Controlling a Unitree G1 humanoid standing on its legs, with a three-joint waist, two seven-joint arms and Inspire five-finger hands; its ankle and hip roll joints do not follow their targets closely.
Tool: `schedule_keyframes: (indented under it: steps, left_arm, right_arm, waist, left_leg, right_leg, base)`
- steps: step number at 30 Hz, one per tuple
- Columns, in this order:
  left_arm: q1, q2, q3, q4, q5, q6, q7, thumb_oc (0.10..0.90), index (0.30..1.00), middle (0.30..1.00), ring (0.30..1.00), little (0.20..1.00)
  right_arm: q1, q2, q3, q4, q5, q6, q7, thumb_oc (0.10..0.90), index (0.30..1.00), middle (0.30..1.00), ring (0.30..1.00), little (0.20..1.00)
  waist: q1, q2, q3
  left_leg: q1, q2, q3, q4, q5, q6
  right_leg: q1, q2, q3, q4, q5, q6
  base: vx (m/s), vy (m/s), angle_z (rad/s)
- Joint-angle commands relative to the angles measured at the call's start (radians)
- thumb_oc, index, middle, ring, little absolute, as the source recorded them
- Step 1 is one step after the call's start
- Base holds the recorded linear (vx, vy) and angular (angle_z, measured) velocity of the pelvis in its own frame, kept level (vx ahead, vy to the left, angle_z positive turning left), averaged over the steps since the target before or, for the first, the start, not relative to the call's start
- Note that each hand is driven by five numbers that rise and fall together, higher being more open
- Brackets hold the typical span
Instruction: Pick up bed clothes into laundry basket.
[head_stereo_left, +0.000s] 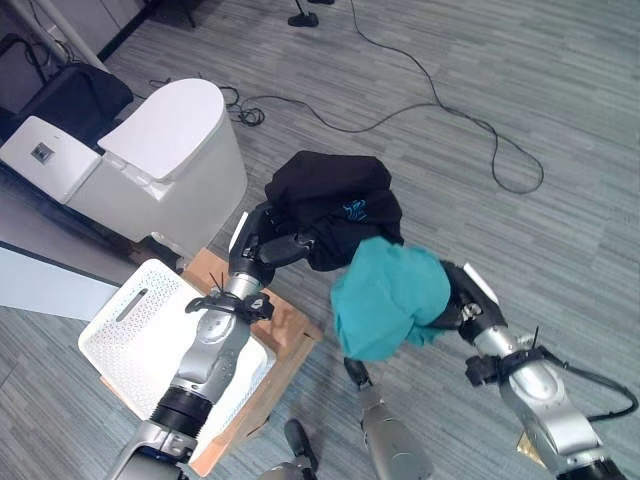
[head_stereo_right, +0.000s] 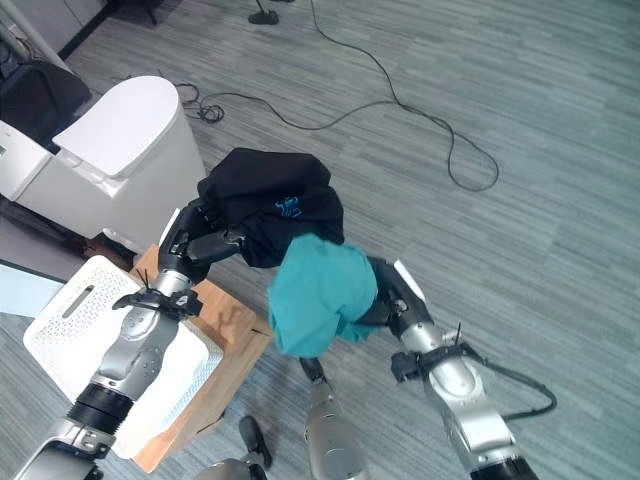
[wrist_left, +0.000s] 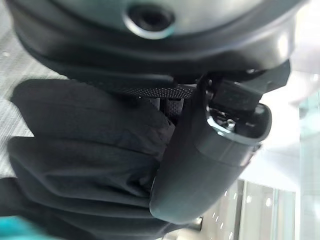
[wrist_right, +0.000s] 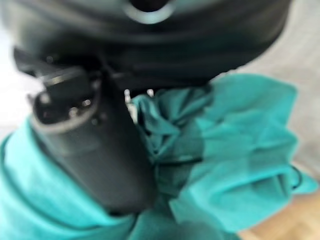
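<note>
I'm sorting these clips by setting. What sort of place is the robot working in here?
Probably a lab or test room rather than a home: grey plank floor with loose black cables, a white toilet, and a white laundry basket on a low wooden stand.

The floor scene is seen steeply from above by both head cameras, set barely apart, with the white basket (head_stereo_left: 130, 340) shared at lower left, while each wrist view is pressed so close along its hand that only bunched cloth, probably gripped, gets made out.
</note>
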Motion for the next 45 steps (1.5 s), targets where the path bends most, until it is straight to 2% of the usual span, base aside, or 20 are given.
schedule_keyframes:
  steps: [1, 3, 4, 9, 10, 13, 14, 18, 20, 21, 24, 26, 27, 29, 35, 40, 44, 45]
  left_arm:
    - [-0.009, 0.013, 0.032, -0.106, -0.053, -0.076, -0.069, 0.4, 0.3, 0.3, 0.3, 0.3]
    - [-0.009, 0.013, 0.032, -0.106, -0.053, -0.076, -0.069, 0.4, 0.3, 0.3, 0.3, 0.3]
    - [0.011, 0.016, 0.052, -0.107, -0.1, -0.082, -0.063, 0.4, 0.3, 0.3, 0.3, 0.3]
    - [0.006, 0.013, 0.062, -0.107, -0.095, -0.089, -0.046, 0.4, 0.3, 0.3, 0.3, 0.3]
    - [-0.072, 0.069, 0.133, -0.091, 0.013, -0.138, 0.053, 0.4, 0.3, 0.3, 0.3, 0.3]
    - [-0.098, 0.113, 0.176, -0.092, 0.061, -0.159, 0.09, 0.4, 0.3, 0.3, 0.3, 0.3]
    - [-0.122, 0.157, 0.223, -0.077, 0.091, -0.181, 0.119, 0.4, 0.3, 0.3, 0.3, 0.3]
    - [-0.17, 0.222, 0.261, -0.068, 0.105, -0.209, 0.153, 0.4, 0.3, 0.3, 0.3, 0.3]
    - [-0.211, 0.289, 0.306, -0.07, 0.125, -0.236, 0.199, 0.4, 0.3, 0.3, 0.3, 0.3]
    - [-0.212, 0.291, 0.305, -0.069, 0.125, -0.237, 0.201, 0.4, 0.3, 0.3, 0.3, 0.3]
    - [-0.201, 0.331, 0.392, -0.12, 0.135, -0.281, 0.268, 0.4, 0.3, 0.3, 0.3, 0.3]
    - [-0.199, 0.331, 0.394, -0.122, 0.137, -0.28, 0.27, 0.4, 0.3, 0.3, 0.3, 0.3]
    - [-0.195, 0.367, 0.408, -0.119, 0.176, -0.272, 0.301, 0.4, 0.3, 0.3, 0.3, 0.3]
    - [-0.202, 0.378, 0.4, -0.113, 0.173, -0.272, 0.302, 0.4, 0.3, 0.3, 0.3, 0.3]
    - [-0.289, 0.427, 0.324, 0.009, 0.166, -0.247, 0.315, 0.4, 0.3, 0.3, 0.3, 0.3]
    - [-0.335, 0.462, 0.345, 0.061, 0.185, -0.263, 0.379, 0.4, 0.3, 0.3, 0.3, 0.3]
    - [-0.326, 0.476, 0.354, 0.049, 0.196, -0.267, 0.386, 0.4, 0.3, 0.3, 0.3, 0.3]
    - [-0.278, 0.5, 0.379, -0.022, 0.239, -0.268, 0.377, 0.4, 0.3, 0.3, 0.3, 0.3]
  right_arm:
    - [0.006, -0.002, -0.028, -0.095, 0.045, -0.097, 0.031, 0.4, 0.3, 0.3, 0.3, 0.3]
    - [0.006, -0.002, -0.028, -0.095, 0.045, -0.097, 0.031, 0.4, 0.3, 0.3, 0.3, 0.3]
    - [0.003, -0.013, -0.004, -0.091, 0.047, -0.09, 0.045, 0.4, 0.3, 0.3, 0.3, 0.3]
    - [0.003, -0.014, -0.004, -0.09, 0.043, -0.091, 0.042, 0.4, 0.3, 0.3, 0.3, 0.3]
    - [0.027, -0.007, -0.03, -0.075, 0.044, -0.098, 0.035, 0.4, 0.3, 0.3, 0.3, 0.3]
    - [0.039, -0.004, -0.041, -0.069, 0.045, -0.101, 0.04, 0.4, 0.3, 0.3, 0.3, 0.3]
    - [0.052, -0.006, -0.046, -0.065, 0.048, -0.104, 0.049, 0.4, 0.3, 0.3, 0.3, 0.3]
    - [0.065, -0.004, -0.038, -0.062, 0.05, -0.108, 0.063, 0.4, 0.3, 0.3, 0.3, 0.3]
    - [0.073, -0.005, -0.036, -0.061, 0.037, -0.112, 0.063, 0.4, 0.3, 0.3, 0.3, 0.3]
    - [0.072, -0.003, -0.035, -0.061, 0.037, -0.112, 0.063, 0.4, 0.3, 0.3, 0.3, 0.3]
    - [0.084, 0.007, -0.046, -0.065, 0.038, -0.123, 0.057, 0.4, 0.3, 0.3, 0.3, 0.3]
    - [0.085, 0.007, -0.045, -0.065, 0.038, -0.122, 0.057, 0.4, 0.3, 0.3, 0.3, 0.3]
    - [0.096, 0.006, -0.051, -0.066, 0.032, -0.116, 0.061, 0.4, 0.3, 0.3, 0.3, 0.3]
    - [0.096, 0.006, -0.051, -0.068, 0.034, -0.115, 0.062, 0.4, 0.3, 0.3, 0.3, 0.3]
    - [0.087, -0.004, -0.027, -0.058, 0.045, -0.107, 0.063, 0.4, 0.3, 0.3, 0.3, 0.3]
    - [0.082, -0.005, -0.01, -0.051, 0.056, -0.108, 0.055, 0.4, 0.3, 0.3, 0.3, 0.3]
    - [0.085, -0.001, -0.012, -0.05, 0.055, -0.108, 0.049, 0.4, 0.3, 0.3, 0.3, 0.3]
    - [0.095, 0.007, -0.027, -0.049, 0.042, -0.111, 0.046, 0.4, 0.3, 0.3, 0.3, 0.3]
  waist:
    - [-0.001, -0.012, -0.095]
    - [-0.001, -0.012, -0.095]
    - [0.009, -0.002, -0.105]
    - [0.011, -0.003, -0.105]
    - [0.022, -0.009, -0.114]
    - [0.032, -0.012, -0.116]
    - [0.039, -0.014, -0.12]
    - [0.046, -0.019, -0.123]
    - [0.059, -0.017, -0.131]
    - [0.058, -0.019, -0.13]
    - [0.075, -0.021, -0.133]
    - [0.073, -0.021, -0.133]
    - [0.081, -0.021, -0.135]
    - [0.081, -0.022, -0.134]
    - [0.084, -0.027, -0.126]
    - [0.088, -0.04, -0.116]
    - [0.091, -0.044, -0.115]
    - [0.099, -0.049, -0.114]
  left_leg:
    - [0.028, 0.001, -0.008, 0.006, 0.049, -0.032]
    - [0.028, 0.001, -0.008, 0.006, 0.049, -0.032]
    - [0.039, -0.004, -0.005, 0.006, 0.047, -0.031]
    - [0.043, -0.005, -0.006, 0.006, 0.046, -0.031]
    - [0.052, -0.01, -0.019, 0.006, 0.042, -0.03]
    - [0.052, -0.006, -0.021, 0.006, 0.044, -0.033]
    - [0.055, -0.005, -0.024, 0.006, 0.044, -0.033]
    - [0.059, -0.006, -0.031, 0.006, 0.043, -0.035]
    - [0.06, -0.004, -0.04, 0.006, 0.044, -0.037]
    - [0.06, -0.005, -0.041, 0.006, 0.044, -0.037]
    - [0.06, -0.008, -0.055, 0.006, 0.045, -0.038]
    - [0.06, -0.008, -0.055, 0.006, 0.045, -0.038]
    - [0.06, -0.009, -0.062, 0.006, 0.047, -0.038]
    - [0.06, -0.009, -0.065, 0.006, 0.047, -0.038]
    - [0.056, -0.006, -0.075, 0.006, 0.052, -0.039]
    - [0.045, -0.001, -0.073, 0.006, 0.055, -0.043]
    - [0.04, 0.001, -0.071, 0.006, 0.056, -0.043]
    - [0.038, 0.0, -0.071, 0.006, 0.053, -0.042]
  right_leg:
    - [0.128, -0.12, 0.048, 0.132, -0.281, 0.112]
    - [0.128, -0.12, 0.048, 0.132, -0.281, 0.112]
    - [0.147, -0.118, 0.057, 0.128, -0.293, 0.105]
    - [0.156, -0.12, 0.055, 0.123, -0.294, 0.105]
    - [0.182, -0.127, 0.044, 0.12, -0.312, 0.104]
    - [0.188, -0.124, 0.042, 0.115, -0.311, 0.102]
    - [0.195, -0.125, 0.039, 0.113, -0.316, 0.1]
    - [0.208, -0.128, 0.031, 0.107, -0.319, 0.099]
    - [0.218, -0.13, 0.024, 0.101, -0.325, 0.098]
    - [0.219, -0.13, 0.023, 0.101, -0.325, 0.098]
    - [0.229, -0.137, 0.01, 0.1, -0.332, 0.099]
    - [0.23, -0.137, 0.009, 0.1, -0.332, 0.099]
    - [0.235, -0.137, 0.001, 0.1, -0.334, 0.098]
    - [0.237, -0.138, -0.002, 0.1, -0.336, 0.098]
    - [0.243, -0.139, -0.016, 0.096, -0.334, 0.101]
    - [0.237, -0.137, -0.019, 0.089, -0.33, 0.103]
    - [0.23, -0.135, -0.017, 0.091, -0.328, 0.104]
    - [0.227, -0.137, -0.015, 0.091, -0.326, 0.105]
  base:
    - [0.0, 0.0, -0.19]
    - [0.03, -0.006, -0.09]
    - [0.07, -0.021, -0.08]
    - [0.03, -0.015, -0.03]
    - [0.05, -0.064, 0.14]
    - [0.02, -0.04, 0.15]
    - [0.01, -0.034, 0.06]
    - [0.01, -0.021, 0.12]
    - [0.01, -0.028, 0.12]
    - [0.0, -0.019, 0.04]
    - [0.0, -0.003, 0.02]
    - [0.01, -0.01, 0.06]
    - [0.0, 0.0, 0.0]
    - [0.0, -0.013, 0.06]
    - [-0.01, -0.009, 0.11]
    - [0.0, -0.002, 0.04]
    - [0.0, 0.0, 0.0]
    - [0.0, 0.0, 0.0]
